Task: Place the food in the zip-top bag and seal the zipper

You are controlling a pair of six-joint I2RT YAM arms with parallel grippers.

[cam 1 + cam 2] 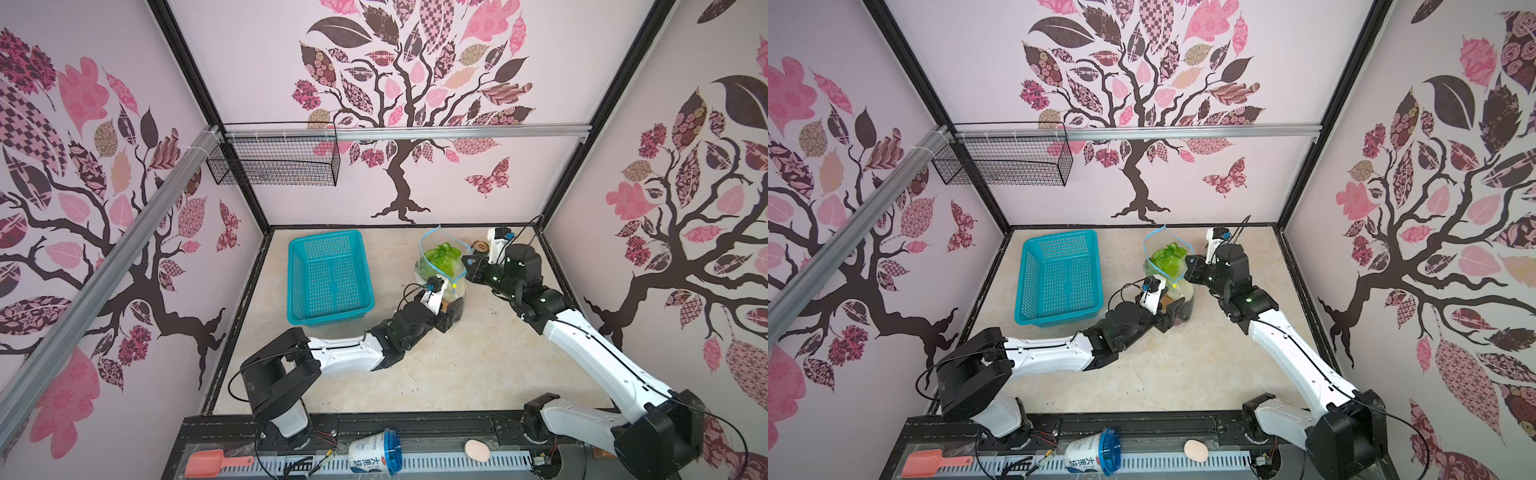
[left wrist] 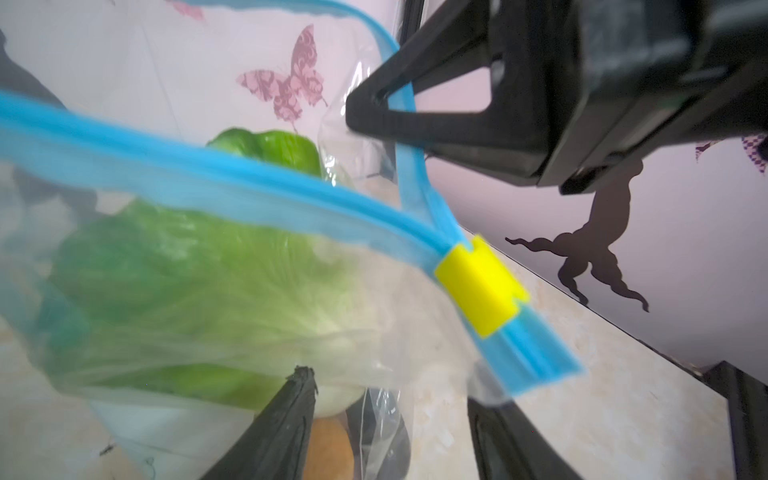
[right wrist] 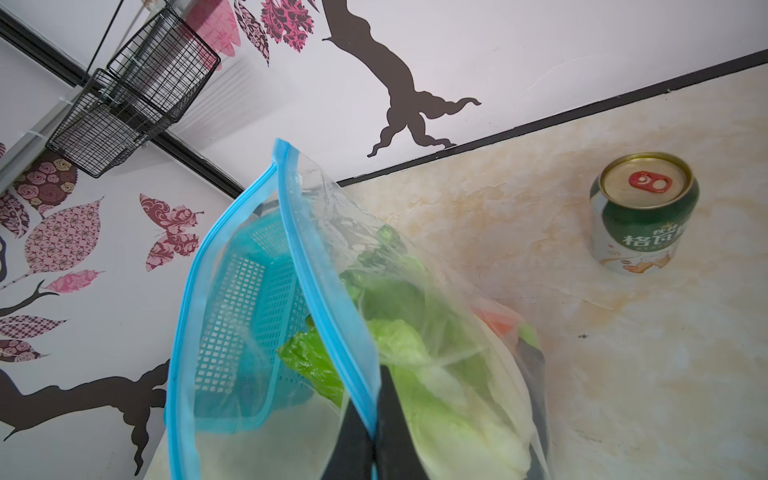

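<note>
The zip-top bag (image 1: pixel 436 272) (image 1: pixel 1160 270) stands upright at the table's back middle with its mouth gaping. Inside lies the food: a big green-white cabbage (image 2: pixel 199 266) (image 3: pixel 436 374), a green piece (image 2: pixel 270 149), an orange piece (image 2: pixel 328 449) and a dark piece (image 2: pixel 382 428). The blue zipper (image 2: pixel 249 187) (image 3: pixel 324 299) runs down to its yellow slider (image 2: pixel 482 284) (image 1: pixel 454 286). My right gripper (image 1: pixel 467 266) (image 3: pixel 376 415) (image 2: pixel 374 112) is shut on the zipper strip above the slider. My left gripper (image 1: pixel 451 313) (image 2: pixel 390 386) is open just below the slider, its fingers astride the bag's lower corner.
A teal perforated basket (image 1: pixel 328 276) sits left of the bag. A green-white drink can (image 3: pixel 644 212) (image 1: pixel 482 246) stands behind the right gripper near the back wall. A wire basket (image 1: pixel 274 160) hangs on the wall. A cup (image 1: pixel 374 453), a pinkish egg (image 1: pixel 477 450) and a scoop (image 1: pixel 208 463) lie on the front rail.
</note>
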